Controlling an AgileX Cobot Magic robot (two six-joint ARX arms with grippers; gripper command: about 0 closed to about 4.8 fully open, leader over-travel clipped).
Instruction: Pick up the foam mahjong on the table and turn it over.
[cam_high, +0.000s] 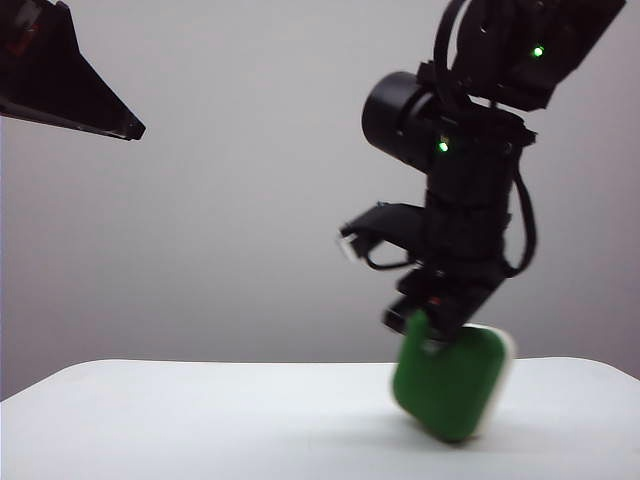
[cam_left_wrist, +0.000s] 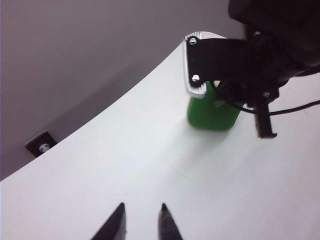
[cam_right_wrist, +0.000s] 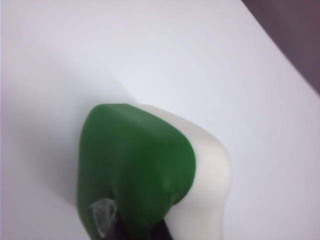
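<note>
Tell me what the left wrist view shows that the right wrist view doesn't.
Only the left wrist view shows the open left gripper hovering over the plain white table, plus the black right arm above the block. Only the right wrist view shows the block's white half beside its green half, up close. Both share the chunky green-and-white foam mahjong block, tilted in the shut right gripper, and the table.

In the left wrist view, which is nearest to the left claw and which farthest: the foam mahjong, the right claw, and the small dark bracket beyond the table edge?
1. Small dark bracket: just past the table edge, nearest the open left claw.
2. Foam mahjong: across the table.
3. Right claw: shut on the mahjong's top; too close to the mahjong to rank apart.
</note>
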